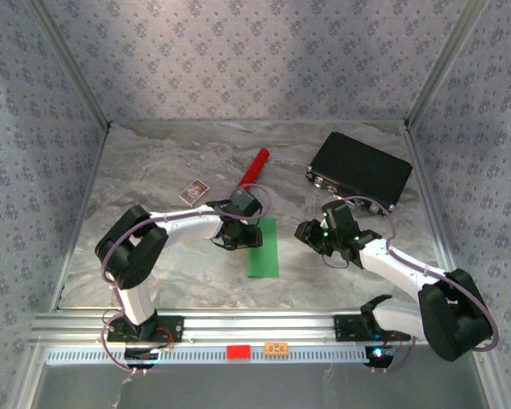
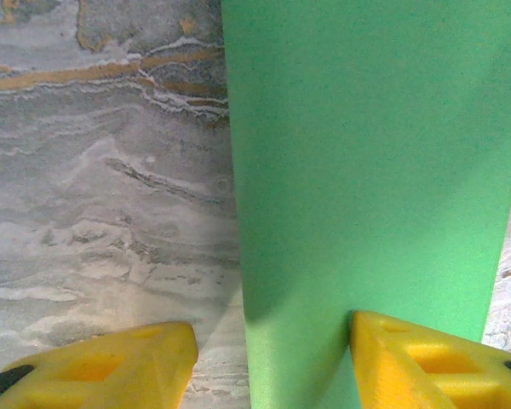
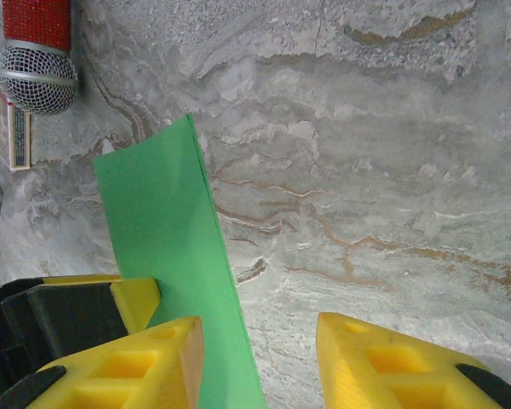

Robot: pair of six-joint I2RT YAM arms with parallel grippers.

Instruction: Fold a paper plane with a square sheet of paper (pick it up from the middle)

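Green paper [image 2: 366, 170], seemingly under left hand [image 2: 272, 349]

red cylinder [image 1: 255, 165]: lying tilted, far centre | black case [image 1: 360, 170]: far right | printed card [image 1: 193, 192]: left of cylinder | marble table [image 1: 153, 162]

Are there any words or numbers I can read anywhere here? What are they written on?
No text here can be read.
Small card: printed, but too small and blurred to read.
Orange tag: dark marks, too blurred to read.
Red tag: no marks I can make out.
Green paper: plain, no writing.
Black case: no readable label.
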